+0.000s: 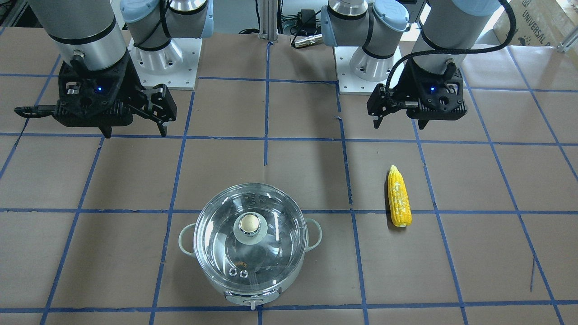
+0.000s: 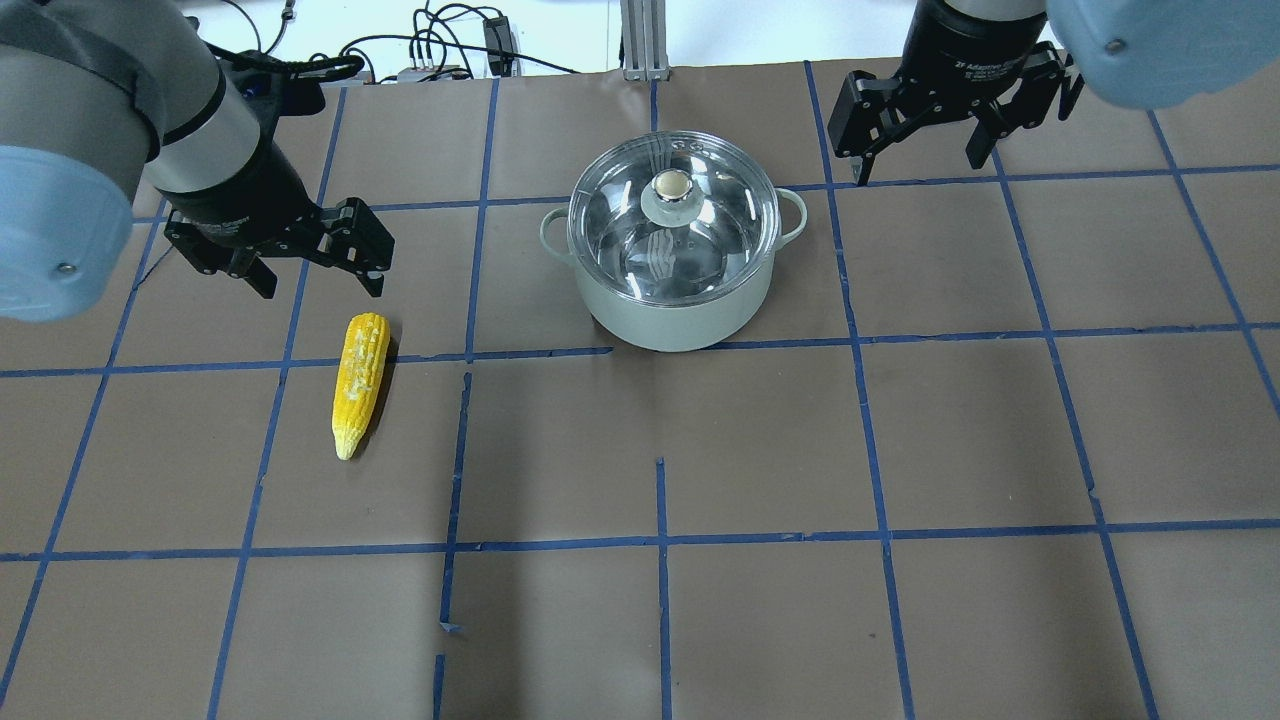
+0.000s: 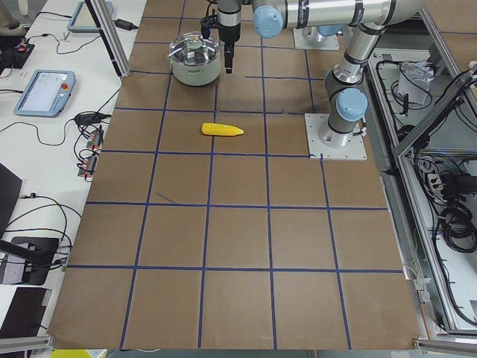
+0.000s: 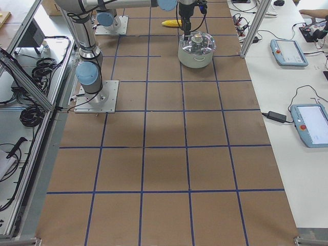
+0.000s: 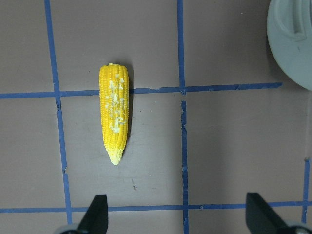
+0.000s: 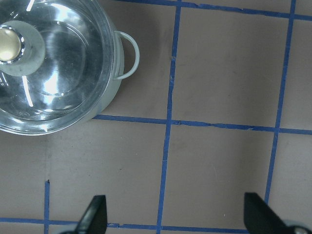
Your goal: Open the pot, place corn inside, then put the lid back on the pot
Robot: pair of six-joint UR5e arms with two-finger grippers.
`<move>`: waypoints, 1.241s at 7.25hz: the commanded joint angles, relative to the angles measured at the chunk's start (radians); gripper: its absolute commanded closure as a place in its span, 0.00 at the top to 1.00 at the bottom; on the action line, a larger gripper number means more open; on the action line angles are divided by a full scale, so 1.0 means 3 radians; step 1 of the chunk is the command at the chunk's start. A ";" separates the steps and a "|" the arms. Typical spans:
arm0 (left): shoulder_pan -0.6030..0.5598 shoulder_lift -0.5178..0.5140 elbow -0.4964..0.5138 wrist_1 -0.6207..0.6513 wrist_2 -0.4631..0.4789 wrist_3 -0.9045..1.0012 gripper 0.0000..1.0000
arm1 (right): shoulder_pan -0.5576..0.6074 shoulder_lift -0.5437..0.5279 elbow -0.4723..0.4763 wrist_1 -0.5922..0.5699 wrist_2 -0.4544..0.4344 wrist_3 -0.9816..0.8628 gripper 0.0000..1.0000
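Nearest, the corn [image 2: 360, 382] lies flat, well apart to the left of the pot [image 2: 670, 315]; left gripper [image 2: 320, 285] hovers left of the pot, jaws spread, empty; lid [image 2: 700, 240] sits seated on the pot; right gripper [image 2: 918, 165] hovers right of it, jaws spread, empty; recommended: centre over the lid knob [image 2: 672, 186], descend squarely, lift vertically.

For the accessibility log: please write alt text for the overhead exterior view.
A pale grey-green round pot, closed by its clear glass domed lid, stands on the brown taped table; a yellow corn cob lies to its left. The black two-finger left gripper and right gripper hover open and empty.
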 commanded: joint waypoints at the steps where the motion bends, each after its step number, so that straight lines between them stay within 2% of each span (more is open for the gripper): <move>1: 0.0000 0.0150 -0.0254 0.0122 -0.0007 -0.0041 1.00 | 0.0004 -0.0003 0.0021 -0.0020 -0.0007 -0.0015 1.00; 4: 0.0066 0.0126 -0.0292 0.0200 0.0034 0.0197 1.00 | -0.0006 0.0017 -0.0004 -0.0020 0.0059 -0.0157 1.00; 5: 0.0168 0.0101 -0.0307 0.0205 0.0226 0.0381 1.00 | -0.0017 0.0022 -0.0004 -0.0020 0.0120 -0.0290 1.00; 6: 0.0331 0.0080 -0.0358 0.0265 0.0243 0.0697 1.00 | -0.0007 0.0022 0.0001 -0.0020 0.0121 -0.0286 1.00; 7: 0.0520 -0.0026 -0.0460 0.0706 0.0223 0.0847 1.00 | -0.0006 0.0027 0.0011 -0.0020 0.0126 -0.0266 1.00; 9: 0.0649 -0.0338 -0.0573 0.1098 0.0035 0.0853 1.00 | -0.0001 0.0028 0.0047 -0.0025 0.0121 -0.0255 1.00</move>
